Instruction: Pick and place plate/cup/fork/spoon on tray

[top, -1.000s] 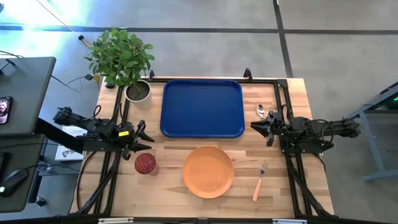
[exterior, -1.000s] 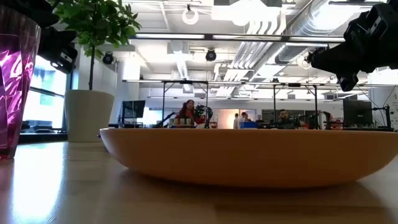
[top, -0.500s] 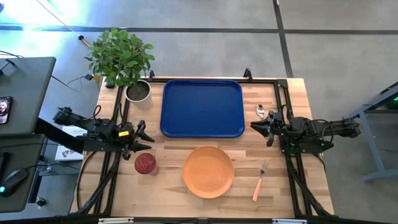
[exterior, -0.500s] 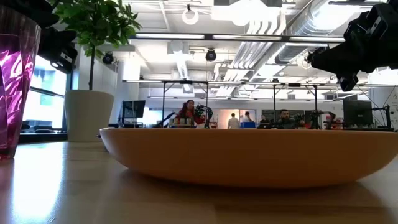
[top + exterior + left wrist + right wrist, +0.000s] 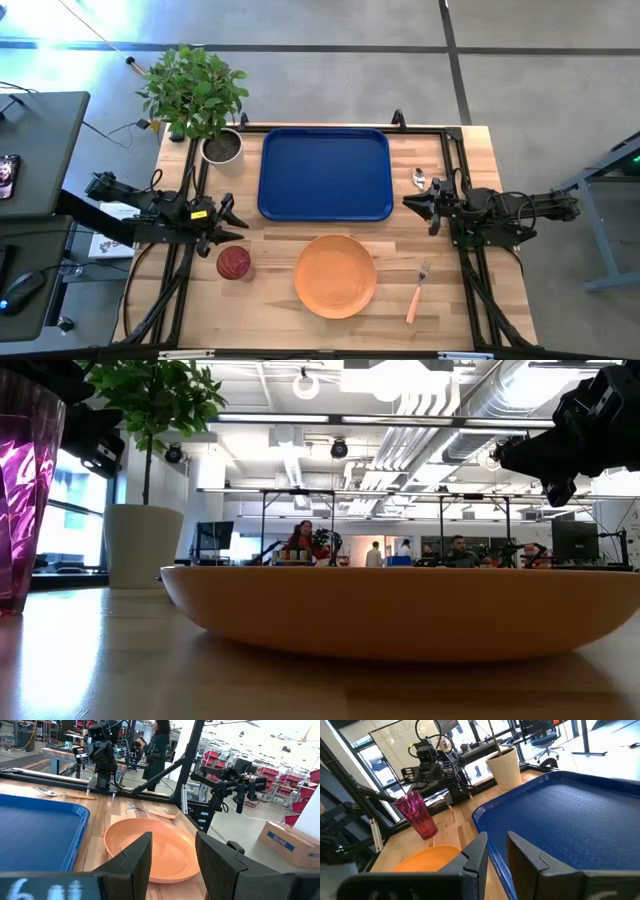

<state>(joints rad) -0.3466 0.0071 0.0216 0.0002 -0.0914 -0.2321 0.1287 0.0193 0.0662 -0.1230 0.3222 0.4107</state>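
The orange plate (image 5: 335, 275) lies flat on the table's near middle. The dark red cup (image 5: 234, 263) stands upright to its left. The fork (image 5: 417, 292) lies flat right of the plate. The spoon (image 5: 421, 179) lies flat right of the dark blue tray (image 5: 325, 172), which sits at the far middle. My left gripper (image 5: 232, 220) is open and empty, above the table just beyond the cup. My right gripper (image 5: 418, 207) is open and empty, right of the tray's near corner, close to the spoon.
A potted plant in a white pot (image 5: 221, 146) stands at the far left corner, beside the tray. Black frame rails (image 5: 455, 160) run along both sides of the table. Bare wood lies between tray and plate. People move in the room behind the table.
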